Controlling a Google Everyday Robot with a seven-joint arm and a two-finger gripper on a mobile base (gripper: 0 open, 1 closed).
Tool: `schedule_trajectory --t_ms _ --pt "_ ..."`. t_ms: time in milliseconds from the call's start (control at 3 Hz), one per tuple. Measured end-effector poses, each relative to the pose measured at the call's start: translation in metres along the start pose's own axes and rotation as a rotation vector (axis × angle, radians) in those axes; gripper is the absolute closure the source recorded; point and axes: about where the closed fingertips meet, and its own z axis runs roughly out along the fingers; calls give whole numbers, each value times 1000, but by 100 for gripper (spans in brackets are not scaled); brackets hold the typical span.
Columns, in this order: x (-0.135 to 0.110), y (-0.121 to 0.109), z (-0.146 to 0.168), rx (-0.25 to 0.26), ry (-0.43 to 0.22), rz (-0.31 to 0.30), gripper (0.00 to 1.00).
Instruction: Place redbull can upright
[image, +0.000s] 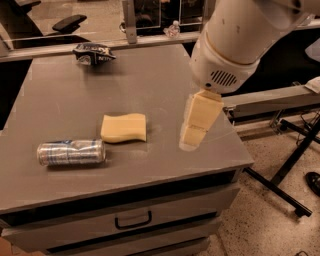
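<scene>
The redbull can (71, 152), silver with blue markings, lies on its side near the front left of the grey table (150, 90). A yellow sponge (124, 127) lies just behind and to the right of it. My gripper (192, 137) hangs from the large white arm (240, 40) above the table's right part, well to the right of the sponge and the can. It holds nothing that I can see.
A dark foil snack bag (93, 53) lies at the table's back left. A drawer with a handle (133, 220) is below the front edge. A black stand's legs (285, 185) spread on the floor to the right. A rail (75, 42) runs behind the table.
</scene>
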Motion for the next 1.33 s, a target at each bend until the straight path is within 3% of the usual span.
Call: schedule_trajectory --t_ms 333,1000,1333 --pt "-21 2 2 -8 -28 1 0" --pt "-112 19 38 -85 -95 -67 0" --pt "-166 42 79 -143 -103 -120 0"
